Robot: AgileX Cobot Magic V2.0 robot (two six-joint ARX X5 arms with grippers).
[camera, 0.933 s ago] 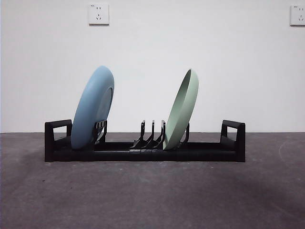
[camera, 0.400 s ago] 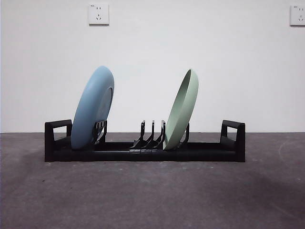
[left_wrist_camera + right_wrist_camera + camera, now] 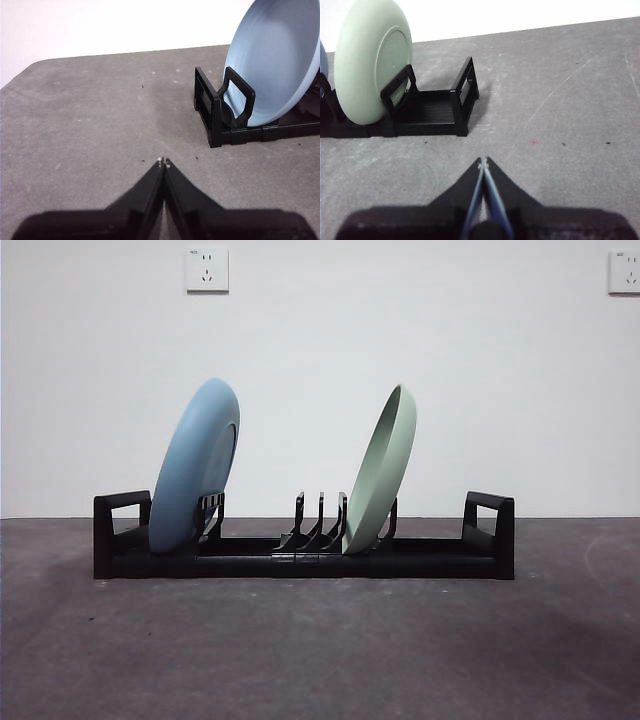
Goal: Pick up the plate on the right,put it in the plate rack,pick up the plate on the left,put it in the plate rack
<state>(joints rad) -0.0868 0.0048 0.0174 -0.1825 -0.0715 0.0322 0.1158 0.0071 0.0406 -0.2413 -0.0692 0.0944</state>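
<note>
The black plate rack (image 3: 300,558) lies across the middle of the table. A blue plate (image 3: 195,468) stands tilted in its left end, and a pale green plate (image 3: 382,472) leans among the prongs right of centre. My left gripper (image 3: 164,161) hovers shut and empty over bare table, apart from the rack's left handle (image 3: 239,95) and the blue plate (image 3: 280,60). Off the rack's right end (image 3: 462,95), my right gripper (image 3: 483,161) is shut on nothing, away from the green plate (image 3: 367,60). Neither arm shows in the front view.
A grey table top (image 3: 320,640) spreads in front of the rack. Behind it is a white wall with two sockets (image 3: 207,269). The table's far left corner (image 3: 30,70) is rounded.
</note>
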